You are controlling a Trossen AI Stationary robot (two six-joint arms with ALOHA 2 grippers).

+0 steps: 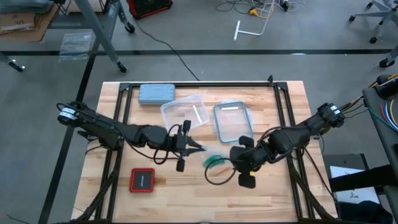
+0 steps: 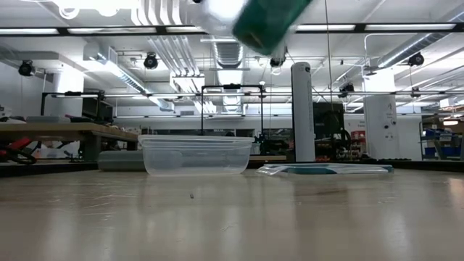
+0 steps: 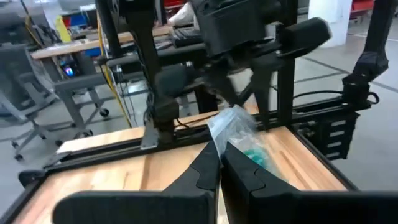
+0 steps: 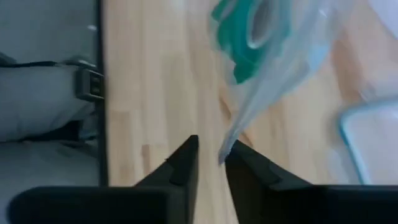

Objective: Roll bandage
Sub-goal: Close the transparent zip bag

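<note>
The teal bandage (image 1: 216, 162) sits inside a clear plastic wrapper (image 3: 230, 124) and hangs in the air between my two grippers, above the middle of the table. The low view shows it at the top, well clear of the table top (image 2: 268, 22). My left gripper (image 1: 200, 148) comes at it from the table's left and is shut on the wrapper. My right gripper (image 1: 230, 160) comes from the right, with its fingers nearly closed on the wrapper's other end. In the right wrist view the bandage (image 4: 245, 31) shows as a teal roll inside the plastic. My left gripper pinches an edge of the clear wrapper (image 3: 219, 144) between its two fingers, coming roughly level from the table's left. The bandage (image 3: 254, 155) lies in the plastic just beyond the fingertips, lifted clear of the table. My right gripper has a thin corner of the wrapper (image 4: 225, 149) between its fingers, lying against one finger (image 4: 239, 163). It comes from the table's right. The wrapper runs away from the fingers with the bandage at its far part, clear of the wood.
A grey-blue case (image 1: 155, 93) lies at the far left. A clear plastic container (image 1: 185, 112) and its blue-rimmed lid (image 1: 233, 120) lie just beyond the grippers. A red and black square object (image 1: 142, 180) lies near the front left. Bare wood shows at the front right.
</note>
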